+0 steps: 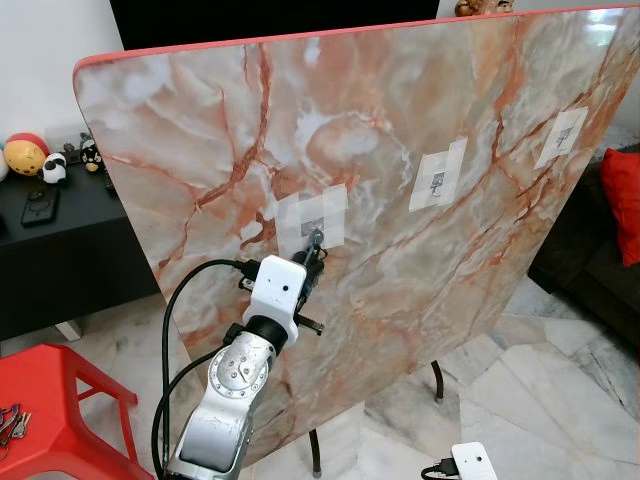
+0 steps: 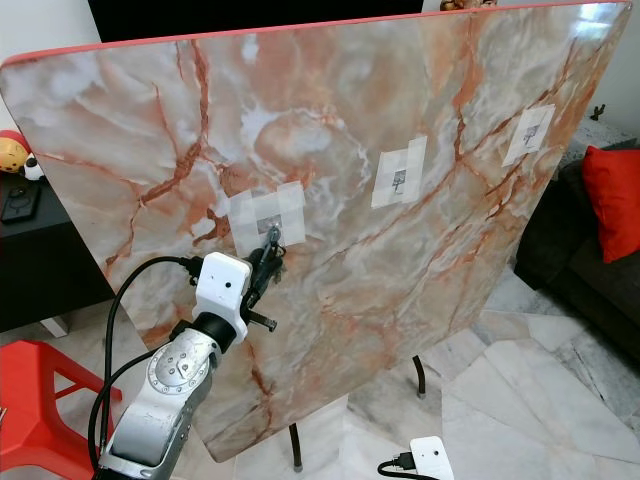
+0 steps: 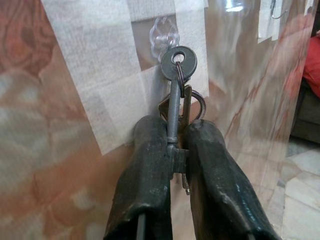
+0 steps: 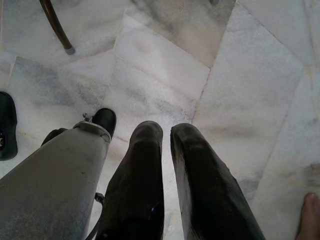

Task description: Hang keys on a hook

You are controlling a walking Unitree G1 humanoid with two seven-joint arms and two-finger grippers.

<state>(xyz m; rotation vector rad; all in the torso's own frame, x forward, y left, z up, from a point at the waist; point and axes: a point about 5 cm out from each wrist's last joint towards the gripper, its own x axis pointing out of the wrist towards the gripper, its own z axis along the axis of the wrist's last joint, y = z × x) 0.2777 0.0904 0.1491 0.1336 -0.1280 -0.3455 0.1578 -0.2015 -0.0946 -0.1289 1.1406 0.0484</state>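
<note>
A bunch of keys [image 3: 178,62] is pinched by one key's shaft in my left gripper [image 3: 175,132], which is shut on it. The key's round head and ring sit right against a small clear hook [image 3: 164,36] stuck on a white tape patch [image 1: 312,215]. Whether the hook passes through the ring cannot be told. The patch is on a marble tabletop [image 1: 400,90] tipped up on its side. In the eye views my left gripper [image 1: 312,250] is raised to that patch. My right gripper [image 4: 166,131] hangs idle over the floor, shut with nothing in it.
Two more taped hooks [image 1: 437,180] [image 1: 562,133] lie further right on the board. A red stool [image 1: 60,390] with another key bunch [image 1: 10,422] stands at lower left. A black cabinet [image 1: 60,230] is behind it, and a red cushion [image 1: 622,200] at right. A person's bare foot [image 4: 310,212] is on the tiles.
</note>
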